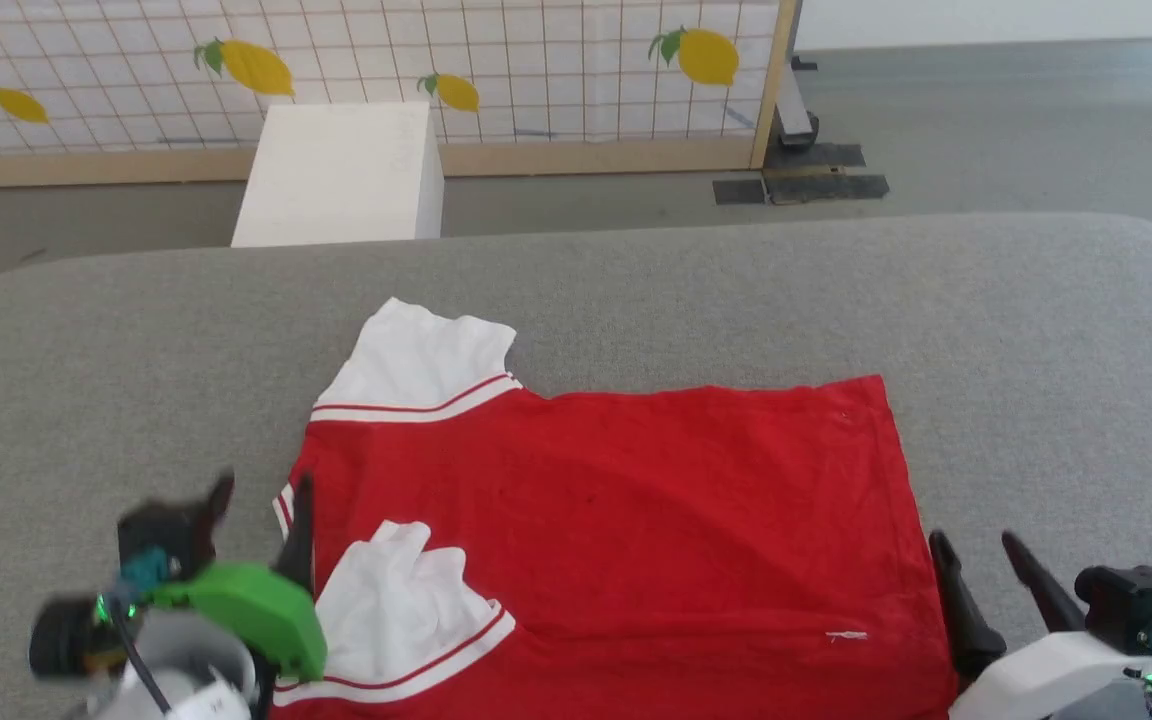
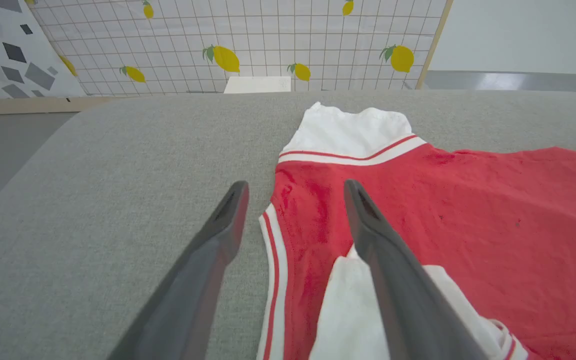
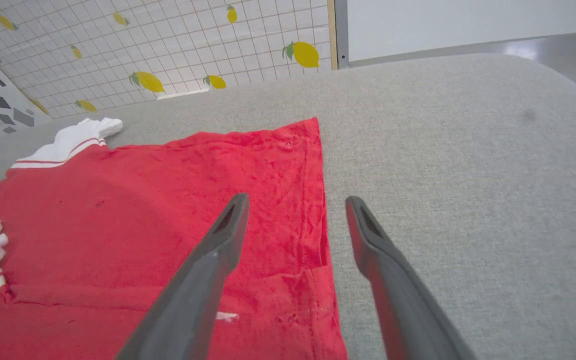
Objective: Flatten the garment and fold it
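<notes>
Head: we saw one garment [image 1: 616, 500] flat on the table [image 1: 636, 290]; left gripper [image 1: 266, 485] and right gripper [image 1: 973, 545] both spread, empty.
Left wrist: we saw two fingers [image 2: 203, 270] astride its striped edge.
Right wrist: two fingers [image 3: 203, 270] astride its hem.

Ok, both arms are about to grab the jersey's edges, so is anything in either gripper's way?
Nothing visible. The open left gripper frames the red jersey's striped trim edge, the open right gripper its plain red edge, with grey fabric surface alongside.
</notes>
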Controlling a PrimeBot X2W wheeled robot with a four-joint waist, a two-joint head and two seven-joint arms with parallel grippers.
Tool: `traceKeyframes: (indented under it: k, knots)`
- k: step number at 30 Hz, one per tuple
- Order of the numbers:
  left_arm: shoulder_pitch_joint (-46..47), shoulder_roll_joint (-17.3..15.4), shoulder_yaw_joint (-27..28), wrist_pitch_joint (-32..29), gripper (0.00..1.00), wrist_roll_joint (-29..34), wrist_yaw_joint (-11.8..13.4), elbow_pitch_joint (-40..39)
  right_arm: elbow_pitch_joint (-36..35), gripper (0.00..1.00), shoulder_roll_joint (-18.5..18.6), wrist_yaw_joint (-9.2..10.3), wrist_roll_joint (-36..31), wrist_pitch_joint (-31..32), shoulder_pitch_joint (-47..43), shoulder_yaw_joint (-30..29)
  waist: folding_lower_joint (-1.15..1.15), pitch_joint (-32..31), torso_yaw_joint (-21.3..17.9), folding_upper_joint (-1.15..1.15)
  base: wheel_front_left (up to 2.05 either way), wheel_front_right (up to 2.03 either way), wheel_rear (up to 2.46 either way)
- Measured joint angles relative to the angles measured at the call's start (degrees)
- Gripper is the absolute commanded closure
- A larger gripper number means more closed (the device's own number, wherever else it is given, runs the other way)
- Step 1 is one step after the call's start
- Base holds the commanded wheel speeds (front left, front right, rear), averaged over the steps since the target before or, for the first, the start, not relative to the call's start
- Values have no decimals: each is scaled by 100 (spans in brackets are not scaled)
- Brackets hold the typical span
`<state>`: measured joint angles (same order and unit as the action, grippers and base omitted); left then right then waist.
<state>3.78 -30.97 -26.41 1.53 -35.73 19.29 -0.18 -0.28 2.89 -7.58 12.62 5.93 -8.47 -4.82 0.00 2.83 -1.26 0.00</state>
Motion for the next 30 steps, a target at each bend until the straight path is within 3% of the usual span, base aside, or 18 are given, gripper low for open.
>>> traceKeyframes:
  k: [9, 15, 21, 26, 30]
  knots:
    - [2113, 103, 178, 767, 0, 265, -849, 927, -5, 0, 0, 0, -155, -1168, 748, 313, 0, 530, -166, 0, 0, 0, 0]
    - [3414, 225, 223, 546, 0, 127, -1344, 1805, 98, 0, 1, 0, -103, -1439, 1332, 590, 0, 1075, -356, 0, 0, 0, 0]
    - [4383, 171, 157, -749, 0, -201, -1671, 2720, 240, 0, -1, 0, 11, -1603, 1772, 873, 1, 1633, -609, 0, 0, 0, 0]
    - [4816, 80, 52, -2319, 0, -497, -1613, 3147, 357, 0, 1, 0, 76, -1681, 1926, 1001, 2, 2008, -877, 0, 0, 0, 0]
    - [4975, -90, -57, -3379, 0, -573, -1390, 3234, 435, 0, 2, 0, 112, -1715, 1960, 1043, 1, 2208, -1095, 0, 0, 0, 0]
